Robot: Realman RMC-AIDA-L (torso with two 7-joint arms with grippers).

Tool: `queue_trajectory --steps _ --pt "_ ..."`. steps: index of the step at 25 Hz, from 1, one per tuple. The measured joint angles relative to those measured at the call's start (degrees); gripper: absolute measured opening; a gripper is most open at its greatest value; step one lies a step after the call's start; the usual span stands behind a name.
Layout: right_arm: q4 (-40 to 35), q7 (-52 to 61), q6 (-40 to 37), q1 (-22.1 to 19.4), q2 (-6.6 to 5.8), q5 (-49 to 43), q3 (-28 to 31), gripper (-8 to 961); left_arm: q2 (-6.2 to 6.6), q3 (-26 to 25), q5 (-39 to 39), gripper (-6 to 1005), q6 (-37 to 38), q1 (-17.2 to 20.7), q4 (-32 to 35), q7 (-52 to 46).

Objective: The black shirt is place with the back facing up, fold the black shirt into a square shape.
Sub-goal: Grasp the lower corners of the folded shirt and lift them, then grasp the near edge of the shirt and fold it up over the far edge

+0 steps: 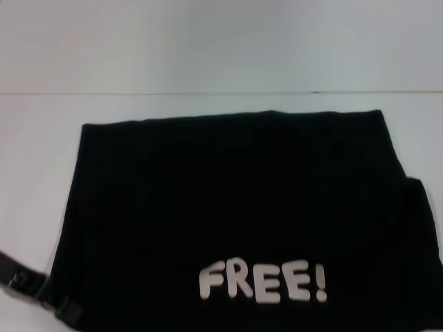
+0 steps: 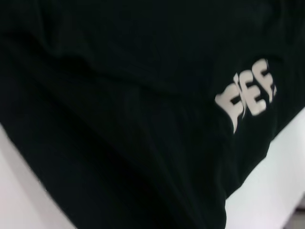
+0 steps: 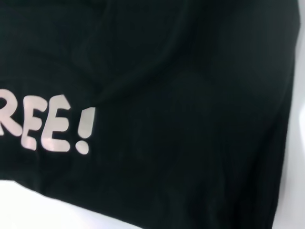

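Left pincer (image 1: 28,287), fingers seemingly hidden, meets the black shirt (image 1: 235,200).

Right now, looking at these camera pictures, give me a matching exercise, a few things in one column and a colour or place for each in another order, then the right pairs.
Things:
1. shirt
2. lettering
3. table
4. left arm

Descriptions:
A. white block letters on the near part of the cloth
B. plain pale surface under everything
C. black, laid out as a folded rectangle
D. dark hardware at the near left corner of the head view, by the cloth's edge

Pairs: 1-C, 2-A, 3-B, 4-D

The right arm does not show in the head view.
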Motion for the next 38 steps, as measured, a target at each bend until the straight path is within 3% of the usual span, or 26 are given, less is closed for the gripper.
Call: queue_trajectory --steps 4,6,14,38 --pt "0.0 -1.7 -2.0 -0.4 0.09 0.0 1.3 50 -0.90 1.0 1.0 1 3.0 0.2 0.2 2.9" --pt "0.0 -3.5 -3.4 -0.4 0.04 0.1 3.6 50 -0.76 0.0 0.8 1 4.2 0.1 0.5 4.1" --pt "-1.4 -9.5 -9.3 -1.0 -1.38 0.1 14.8 50 1.60 -5.3 0.7 2 6.4 0.8 3.7 5.0" --pt "-2.3 -10.5 -10.2 -2.4 -2.59 0.0 16.4 51 2.33 -6.6 2.8 2 4.1 2.3 3.8 5.6"
